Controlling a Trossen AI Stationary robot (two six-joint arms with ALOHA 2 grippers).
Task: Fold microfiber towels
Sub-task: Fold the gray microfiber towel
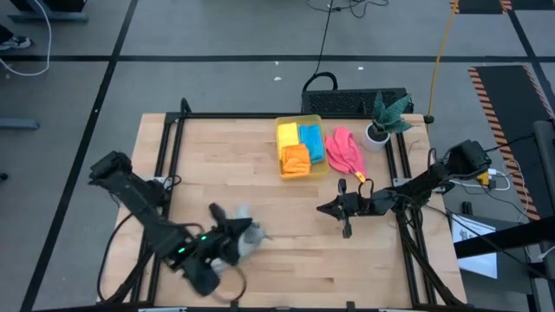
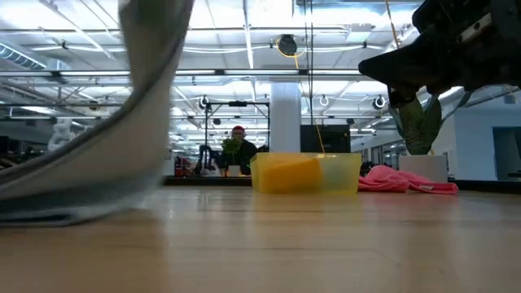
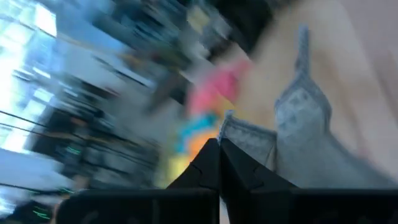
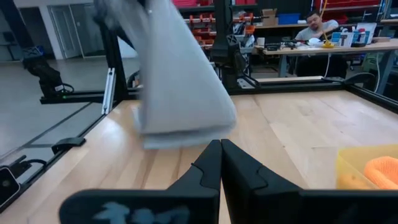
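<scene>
My left gripper (image 1: 232,230) is shut on the light grey towel (image 1: 249,240) near the table's front left; the towel also shows in the right wrist view (image 4: 180,81) and the low view (image 2: 122,155). My right gripper (image 1: 326,209) is shut and empty, above the table's right middle, pointing toward the grey towel. The pink towel (image 1: 344,149) lies crumpled on the table beside the yellow bin (image 1: 287,126). The yellow (image 1: 287,139), blue (image 1: 311,143) and orange (image 1: 296,161) towels lie in the bin. My left gripper pinches the grey towel between its two shut fingers at an upper edge (image 3: 231,127); one layer or several, I cannot tell. The towel hangs below the fingers and widens downward. Its lower end (image 2: 57,207) hangs above the table.
A green plant in a white pot (image 1: 379,126) stands at the table's far right corner, next to the pink towel. A black frame rail (image 1: 260,115) runs around the table. Bare wood (image 1: 347,269) lies between the two grippers and along the front. A person sits at a bench in the room beyond (image 4: 317,28).
</scene>
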